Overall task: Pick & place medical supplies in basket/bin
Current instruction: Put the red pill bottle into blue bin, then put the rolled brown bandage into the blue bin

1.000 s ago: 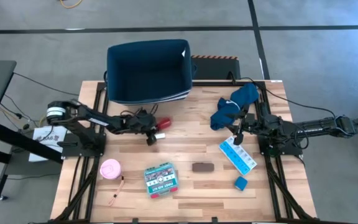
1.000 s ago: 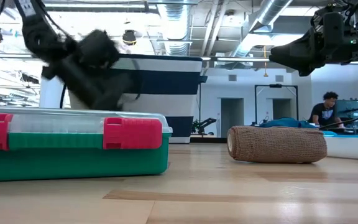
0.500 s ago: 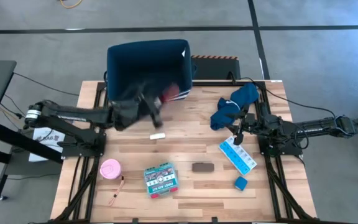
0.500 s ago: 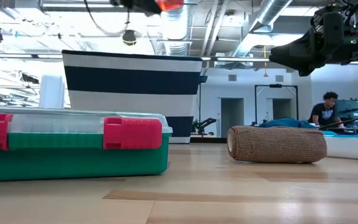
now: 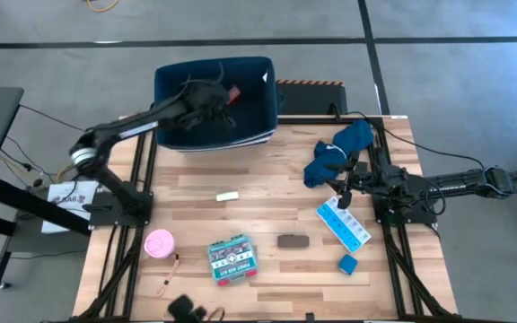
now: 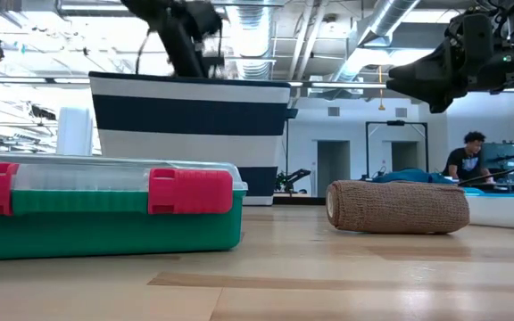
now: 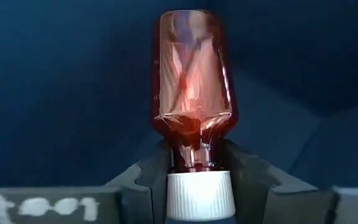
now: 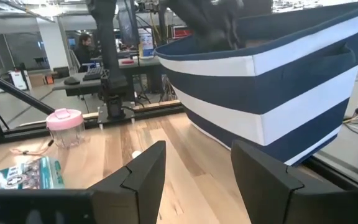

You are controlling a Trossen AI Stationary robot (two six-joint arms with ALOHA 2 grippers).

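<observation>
A red see-through vial with a white cap sits in my left gripper, which is shut on it above the open navy bin at the table's far edge. Still lying on the table are the teal first-aid box, pink-lidded jar, brown oblong, small blue box, white-and-blue pill strip and sticks. My right gripper waits open at the table's right side with nothing between its fingers. My left gripper pinches the vial's neck between its two fingers, just past the white cap. The vial's body runs on beyond the fingertips along the fingers' line. The gripper slants down from the table's left into the bin's opening. The vial is lifted clear.
A small white piece lies on the wood mid-table. A blue cloth bundle sits beside my right gripper. The bin's striped wall stands tall behind the first-aid box and the brown roll. A dark object shows at the near edge.
My left gripper has lifted the vial off the table and swung up and toward the far edge, coming over the bin and tipping less steeply downward. The small white piece has stayed where it lay on the table.
</observation>
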